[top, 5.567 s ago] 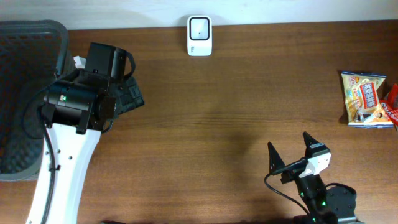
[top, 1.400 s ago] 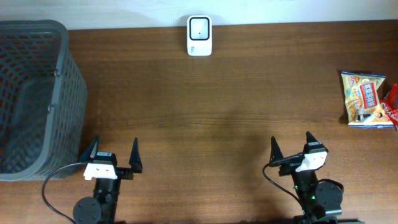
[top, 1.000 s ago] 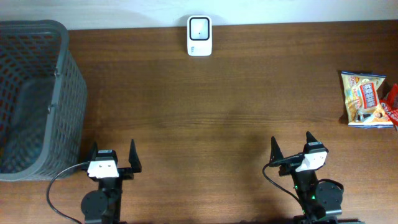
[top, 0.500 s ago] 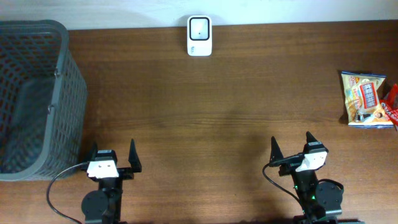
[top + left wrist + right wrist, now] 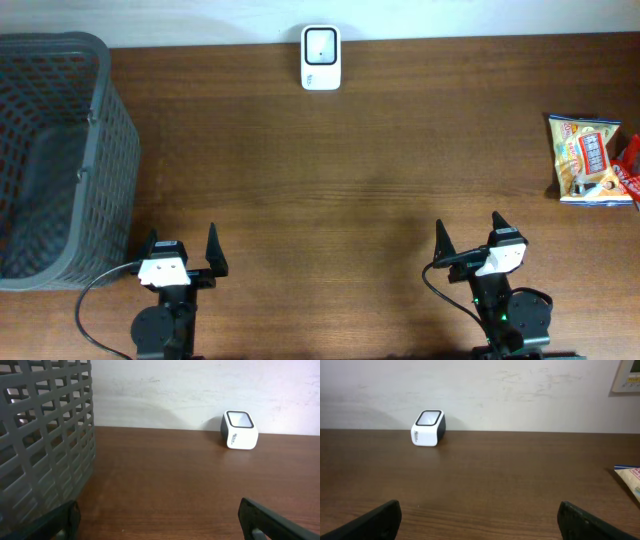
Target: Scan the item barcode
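While the left fingers (image 5: 214, 254) and right fingers (image 5: 441, 250) stand wide apart, the basket (image 5: 115, 160) sits left on the tabletop (image 5: 330, 180), contents indiscernible.

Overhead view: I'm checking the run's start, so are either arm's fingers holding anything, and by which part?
Nothing is held. The left fingers and right fingers stand open and empty; the snack bag lies apart, far right.

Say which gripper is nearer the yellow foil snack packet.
Right. The right gripper sits left of the yellow foil snack packet, nearer the robot; the left gripper is farther left.
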Controlling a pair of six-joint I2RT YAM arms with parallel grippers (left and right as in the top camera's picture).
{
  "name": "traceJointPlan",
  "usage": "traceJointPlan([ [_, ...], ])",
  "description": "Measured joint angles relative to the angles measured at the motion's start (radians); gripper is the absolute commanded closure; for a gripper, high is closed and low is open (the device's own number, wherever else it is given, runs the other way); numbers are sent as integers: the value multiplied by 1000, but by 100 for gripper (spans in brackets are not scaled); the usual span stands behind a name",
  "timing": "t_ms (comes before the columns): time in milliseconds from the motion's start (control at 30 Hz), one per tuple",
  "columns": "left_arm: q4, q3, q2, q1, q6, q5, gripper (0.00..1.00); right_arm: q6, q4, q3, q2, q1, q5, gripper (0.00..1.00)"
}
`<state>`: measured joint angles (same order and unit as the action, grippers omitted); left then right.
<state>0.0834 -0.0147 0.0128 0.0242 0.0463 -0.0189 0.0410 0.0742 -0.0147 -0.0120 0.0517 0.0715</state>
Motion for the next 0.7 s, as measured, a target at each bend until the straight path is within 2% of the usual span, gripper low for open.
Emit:
traceJointPlan([
  [267,0,0,0,-51,-17,0,1,0,0,0,0,0,0,1],
  [700,0,0,0,-57,-33,-16,1,-1,0,0,0,0,0,1],
])
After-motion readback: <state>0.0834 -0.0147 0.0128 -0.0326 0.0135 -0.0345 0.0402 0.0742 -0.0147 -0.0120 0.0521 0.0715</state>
